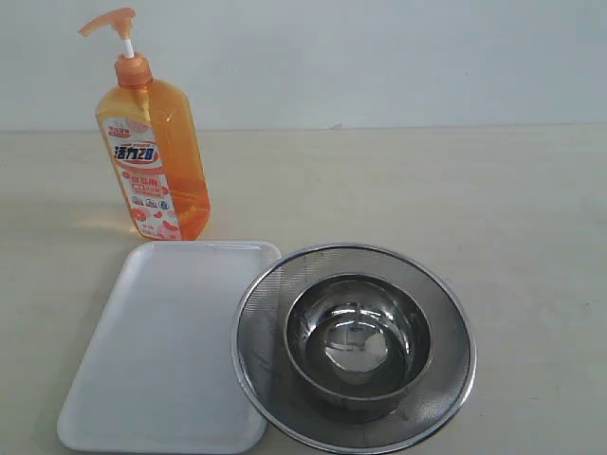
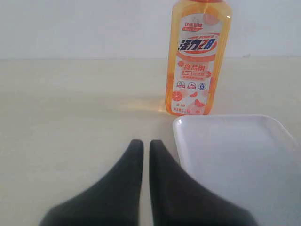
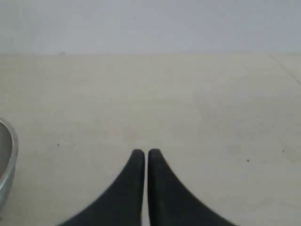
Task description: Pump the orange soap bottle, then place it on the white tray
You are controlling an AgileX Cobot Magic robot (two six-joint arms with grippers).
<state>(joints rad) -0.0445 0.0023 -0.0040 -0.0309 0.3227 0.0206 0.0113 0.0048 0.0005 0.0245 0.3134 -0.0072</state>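
Tabletop, steel bowl in strainer beside white tray

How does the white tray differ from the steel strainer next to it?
The white tray is rectangular with rounded corners; the steel strainer is round. The tray is matte white; the strainer is shiny metal mesh. The tray holds nothing; the strainer holds a steel bowl. Both lie flat, side by side on the table.
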